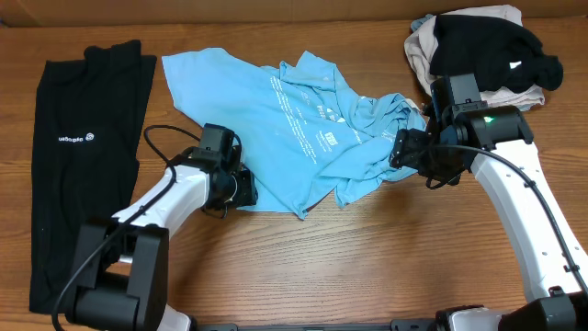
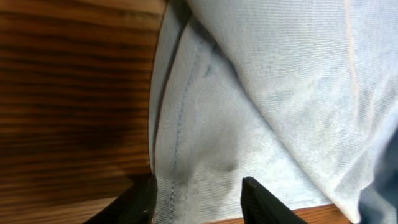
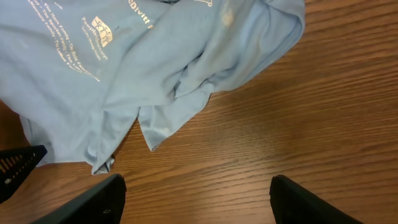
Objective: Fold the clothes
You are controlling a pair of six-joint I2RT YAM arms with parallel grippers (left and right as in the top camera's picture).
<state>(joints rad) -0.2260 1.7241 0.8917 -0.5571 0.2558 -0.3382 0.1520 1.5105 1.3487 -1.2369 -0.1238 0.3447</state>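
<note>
While the light blue T-shirt (image 1: 285, 119) lies crumpled in the middle of the table (image 1: 367, 267), lettering up and right side bunched, the first grasp is under way. The left gripper (image 2: 198, 200) straddles the near hem, fingers half apart, seemingly not pinching yet. The right gripper (image 3: 196, 202) hangs wide open and empty beside the bunch. Next, I reckon: clamp the hem and spread the shirt flat.
</note>
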